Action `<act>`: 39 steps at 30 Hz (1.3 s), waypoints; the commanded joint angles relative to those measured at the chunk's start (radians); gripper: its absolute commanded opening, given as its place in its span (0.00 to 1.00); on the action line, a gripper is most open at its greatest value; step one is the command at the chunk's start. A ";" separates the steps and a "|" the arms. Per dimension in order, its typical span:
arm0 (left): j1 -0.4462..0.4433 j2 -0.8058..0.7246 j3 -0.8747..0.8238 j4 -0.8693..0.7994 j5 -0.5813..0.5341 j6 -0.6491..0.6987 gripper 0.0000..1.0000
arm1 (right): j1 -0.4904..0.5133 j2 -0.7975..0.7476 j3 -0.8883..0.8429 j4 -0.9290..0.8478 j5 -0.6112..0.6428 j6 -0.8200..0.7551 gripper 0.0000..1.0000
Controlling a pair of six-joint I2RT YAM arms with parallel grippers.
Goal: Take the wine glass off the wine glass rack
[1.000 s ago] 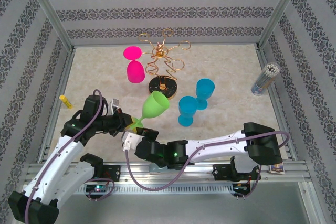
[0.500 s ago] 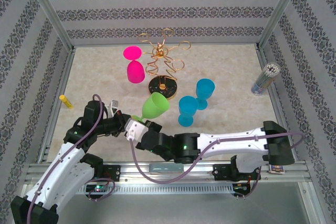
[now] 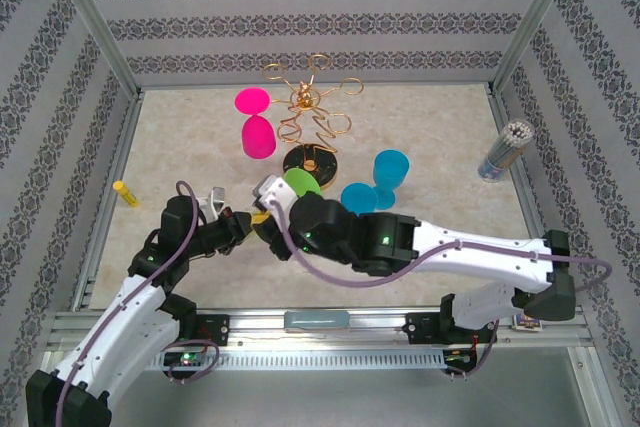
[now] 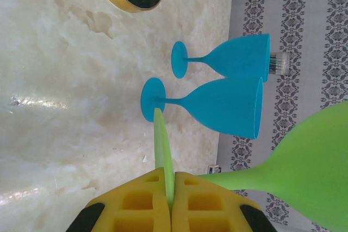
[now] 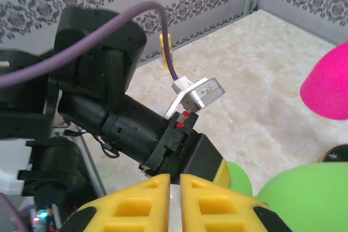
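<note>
**Green glass off rack, gripped by foot**

Left end effector [image 4: 170, 183] is seen clenched on the thin foot of the green wine glass [image 4: 304, 161]. The glass is held off the wine glass rack [image 3: 308, 112], near its base. Right end effector [image 5: 175, 188]: pads barely parted, nothing gripped. The glass is judged light, stiff and slick, and the stem is reckoned the surer hold.

No legible txt, labels or nos. on anything in view.

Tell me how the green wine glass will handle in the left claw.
Probably light: the matte green wine glass looks moulded plastic. It may pivot, since the left claw pinches only its thin foot. Likely top-heavy: wide bowl, slim stem.
</note>
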 commanded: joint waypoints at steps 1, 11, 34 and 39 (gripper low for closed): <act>0.010 -0.012 -0.030 0.132 -0.007 -0.032 0.00 | -0.066 -0.066 0.052 -0.070 -0.150 0.131 0.16; 0.009 -0.008 -0.115 0.294 -0.005 -0.046 0.00 | -0.318 -0.053 0.109 -0.213 -0.390 0.197 0.48; 0.010 0.033 -0.152 0.382 -0.018 -0.037 0.00 | -0.358 0.053 0.141 -0.293 -0.465 0.151 0.40; 0.010 0.031 -0.150 0.378 -0.020 -0.035 0.00 | -0.360 0.070 0.151 -0.311 -0.453 0.140 0.38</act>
